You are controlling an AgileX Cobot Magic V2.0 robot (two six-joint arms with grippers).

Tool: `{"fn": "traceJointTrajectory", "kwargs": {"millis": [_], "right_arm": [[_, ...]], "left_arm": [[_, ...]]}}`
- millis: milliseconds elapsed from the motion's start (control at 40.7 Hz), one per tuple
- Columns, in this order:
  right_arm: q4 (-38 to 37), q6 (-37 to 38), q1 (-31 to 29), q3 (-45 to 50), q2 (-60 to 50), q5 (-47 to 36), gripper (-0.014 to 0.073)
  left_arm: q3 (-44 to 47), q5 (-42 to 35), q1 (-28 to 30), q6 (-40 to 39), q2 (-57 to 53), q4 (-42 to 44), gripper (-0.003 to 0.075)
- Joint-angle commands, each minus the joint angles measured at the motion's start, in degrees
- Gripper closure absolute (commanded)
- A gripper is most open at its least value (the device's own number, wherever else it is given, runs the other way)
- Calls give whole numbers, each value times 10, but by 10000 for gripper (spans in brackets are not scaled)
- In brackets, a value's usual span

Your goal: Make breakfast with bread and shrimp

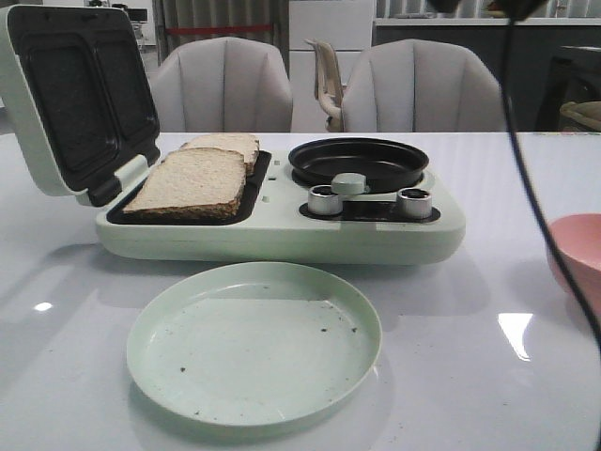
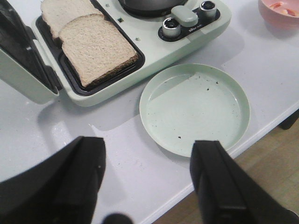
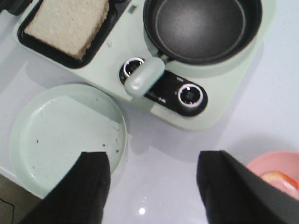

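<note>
Noting for your record: both slices of bread [image 1: 197, 178] lie overlapped in the open grill tray of the breakfast maker [image 1: 282, 235], ready for pressing; the shrimp [image 3: 280, 179] waits in the pink bowl [image 1: 577, 258], well apart on your right. Left gripper [image 2: 147, 179] and right gripper [image 3: 154, 186] both hover part open, holding nothing. The green plate [image 1: 254, 343] sits near the table's front edge; free room lies between plate and bowl.

green plate [image 1: 254, 343] before breakfast maker [image 1: 282, 230]; pink bowl [image 1: 577, 258].
</note>
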Motion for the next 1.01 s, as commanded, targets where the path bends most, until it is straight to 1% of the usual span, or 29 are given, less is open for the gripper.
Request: {"fn": "traceJointTrajectory", "kwargs": {"millis": [0,172,344,467,639,737,835,860,885,983], "right_arm": [[-20,5,-3,54,-99,-41,78],[-22,5,-3,178,-237,-62,78],[-22,5,-3,267,-343,-64,78],[-23,5,-3,303,-388,-64,78],[-23,5,-3,317,-398,-58,78],[-23,5,-3,317,-398,-54,78],[-23,5,-3,317,-398,-54,78],[-23,5,-3,317,-398,-54,78],[-23,5,-3,317,-398,-54,78],[-23,5,-3,317,-398,-54,78]], "left_arm": [[-19,-39,-4,0,-2,16,264],[-19,-39,-4,0,-2,16,264],[-19,-39,-4,0,-2,16,264],[-19,-40,-4,0,-2,16,264],[-19,-39,-4,0,11,16,268],[-31,-9,-4,0,33,16,329],[-60,34,-4,0,66,24,433],[-65,41,-4,0,74,27,447],[-76,47,-4,0,89,34,481],[-107,65,-4,0,128,63,568]]}}
